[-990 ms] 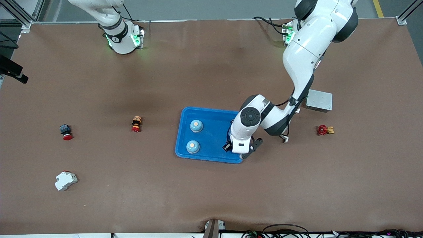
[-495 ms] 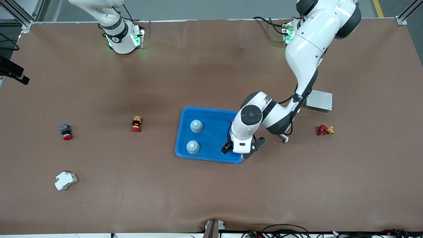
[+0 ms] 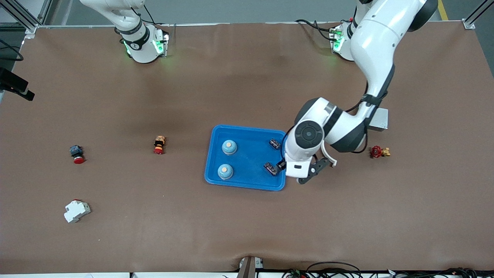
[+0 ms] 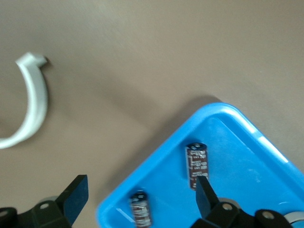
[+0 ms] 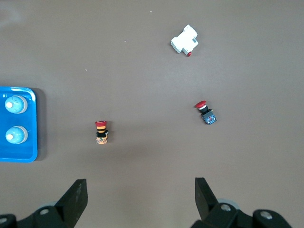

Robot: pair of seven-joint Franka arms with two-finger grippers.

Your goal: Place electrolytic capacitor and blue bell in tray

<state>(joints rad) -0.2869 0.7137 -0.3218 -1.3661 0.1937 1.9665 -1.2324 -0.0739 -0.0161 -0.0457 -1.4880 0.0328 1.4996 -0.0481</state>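
Hovering released, left tool (image 4: 137,197) over tray (image 3: 247,184) edge; right tool (image 5: 137,197) apparently waits released.

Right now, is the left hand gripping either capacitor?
No: the left hand is open and empty above the blue tray's edge, and both capacitors lie loose in the tray.

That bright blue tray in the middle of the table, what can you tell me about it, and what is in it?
The tray is a shallow rectangle of bright blue, plastic-looking material with rounded corners and a raised rim, lying flat on the brown table. Two pale blue bells with cream tops stand in it toward the right arm's end. Two dark capacitors lie on their sides toward the left arm's end. The open left gripper is above that edge, holding nothing.
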